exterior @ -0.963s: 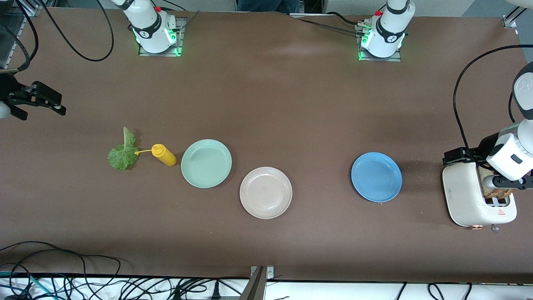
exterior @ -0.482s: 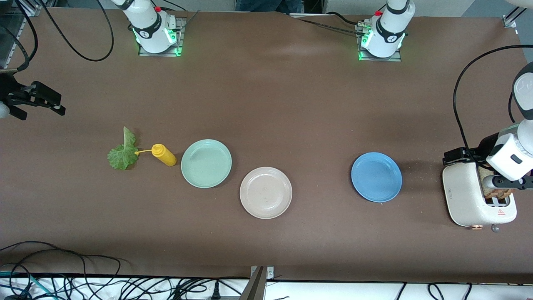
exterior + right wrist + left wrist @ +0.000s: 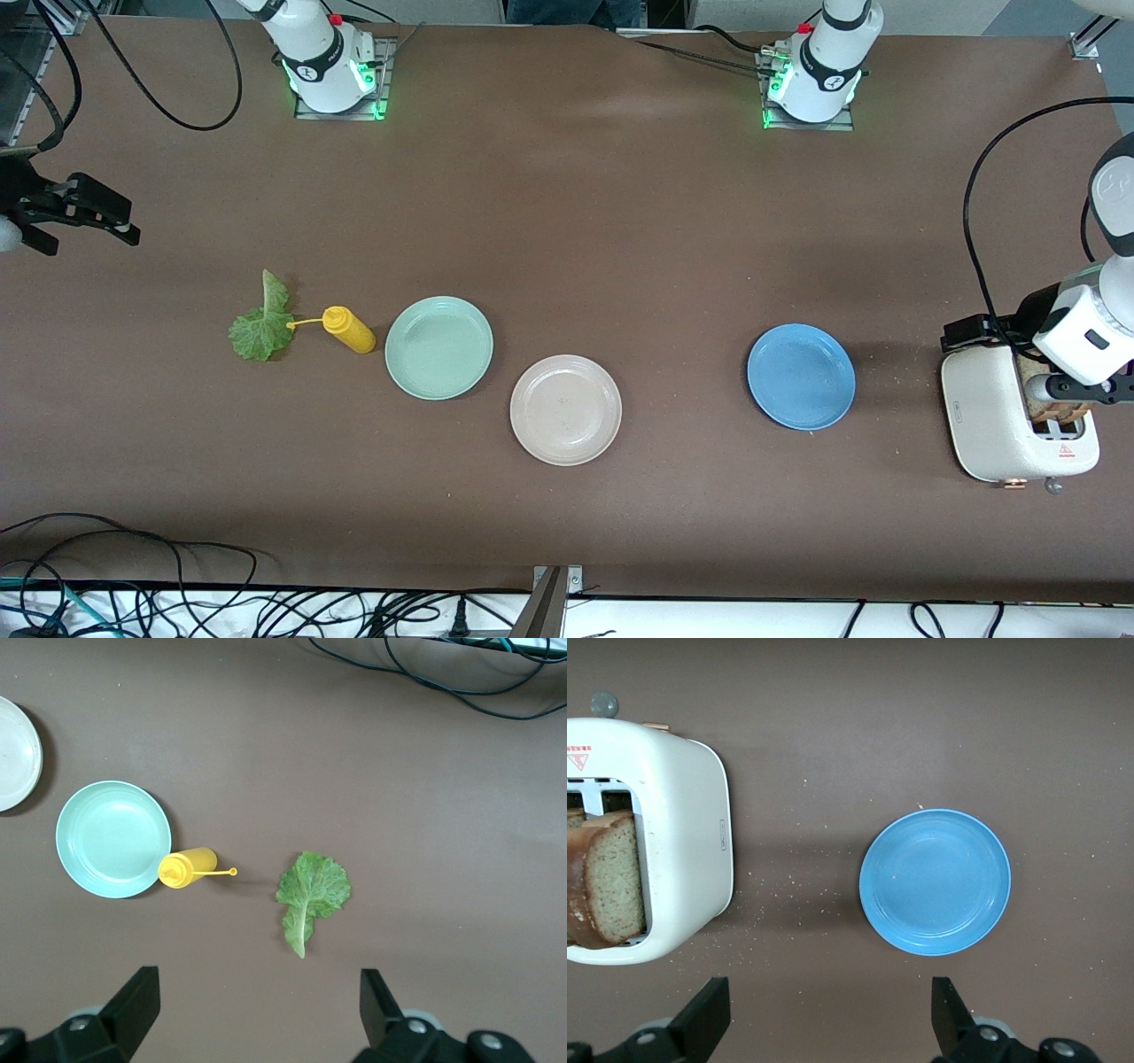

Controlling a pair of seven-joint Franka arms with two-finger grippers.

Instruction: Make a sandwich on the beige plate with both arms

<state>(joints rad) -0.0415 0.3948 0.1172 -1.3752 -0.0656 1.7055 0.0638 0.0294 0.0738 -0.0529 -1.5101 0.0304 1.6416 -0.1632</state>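
— While the beige plate [image 3: 565, 409] lies bare on the worktop [image 3: 620, 221] between the green plate [image 3: 438, 347] and the blue plate [image 3: 801, 377], where is the bread [image 3: 607, 877]?

— In the toaster [image 3: 1014, 416], under the left gripper [image 3: 828, 1014], fingers apart. The right gripper [image 3: 257, 1010], also spread, hangs above the lettuce [image 3: 259, 326] and the mustard bottle [image 3: 347, 329].

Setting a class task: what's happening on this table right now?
Nothing is held yet. The left hand hangs open over the table by the toaster, which holds the bread. The right hand hangs open at its own end. The lettuce leaf lies beside a yellow bottle; the beige plate is bare.
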